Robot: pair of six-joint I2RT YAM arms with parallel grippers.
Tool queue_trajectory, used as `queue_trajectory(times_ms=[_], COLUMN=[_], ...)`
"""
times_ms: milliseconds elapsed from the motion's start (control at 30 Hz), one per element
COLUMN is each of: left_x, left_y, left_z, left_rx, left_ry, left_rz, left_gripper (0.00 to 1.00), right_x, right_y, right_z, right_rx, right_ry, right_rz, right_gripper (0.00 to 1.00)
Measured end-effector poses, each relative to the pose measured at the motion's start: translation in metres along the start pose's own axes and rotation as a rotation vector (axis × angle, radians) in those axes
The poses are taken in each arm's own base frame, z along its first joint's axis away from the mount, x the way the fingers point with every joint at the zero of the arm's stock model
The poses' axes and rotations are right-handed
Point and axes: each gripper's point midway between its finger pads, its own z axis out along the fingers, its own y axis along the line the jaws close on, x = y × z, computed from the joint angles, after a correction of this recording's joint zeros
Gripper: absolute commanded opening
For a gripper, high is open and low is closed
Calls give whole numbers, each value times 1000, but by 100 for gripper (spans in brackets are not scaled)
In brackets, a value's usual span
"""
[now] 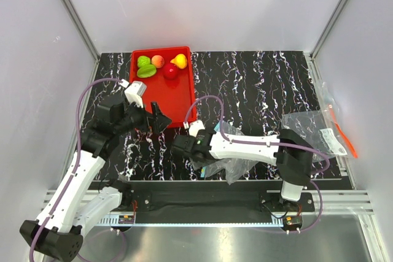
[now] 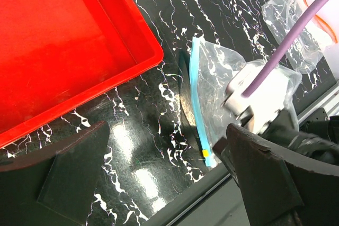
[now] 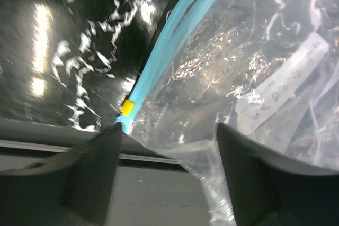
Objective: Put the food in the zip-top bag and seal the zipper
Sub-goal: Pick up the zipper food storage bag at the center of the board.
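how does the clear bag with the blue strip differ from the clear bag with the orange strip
Strip: the crinkly clear pouch has a light-blue one with a small yellow tab; the other clear plastic bag has an orange-red one. Place: the pouch lies at the near edge of the table under the closing right tool; the other bag lies far right, away from both arms. Both are transparent, crumpled and hold no fruit.

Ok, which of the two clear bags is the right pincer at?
The zip-top bag with the light-blue zipper; the other bag has an orange-red strip and lies far right.
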Motion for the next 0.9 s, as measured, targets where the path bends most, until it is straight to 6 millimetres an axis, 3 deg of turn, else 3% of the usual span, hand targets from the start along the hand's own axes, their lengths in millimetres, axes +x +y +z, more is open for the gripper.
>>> queue_trajectory(times_ms=[33, 100, 133, 167, 267, 367, 533, 667, 900], left_x=[0, 0, 0, 0, 1, 4, 12, 32, 45], left_y=[0, 0, 0, 0, 0, 0, -14, -21, -39], left_z=[0, 0, 0, 0, 1, 5, 21, 34, 43], left_rx=[0, 0, 0, 0, 0, 12, 116, 191, 294], left_ry=[0, 1, 1, 1, 6, 25, 89, 160, 193], left_rz=[0, 0, 0, -1, -3, -15, -76, -164, -271], left_gripper=[99, 99, 99, 99, 99, 99, 99, 99, 99], right_x=[6, 15, 19, 21, 22, 14, -8, -19, -30], right_y=[0, -4, -7, -9, -15, -17, -36, -53, -64], right_z=[3, 8, 10, 12, 13, 1, -50, -90, -126], right_rx=[-4, 4, 13, 19, 19, -61, -293, -483, -613], right_ry=[12, 31, 39, 43, 29, -48, -314, -548, -760], right_rz=[-30, -75, -94, -103, -136, -148, -104, -63, -75], right_gripper=[52, 30, 10, 2, 0, 0, 0, 0, 0])
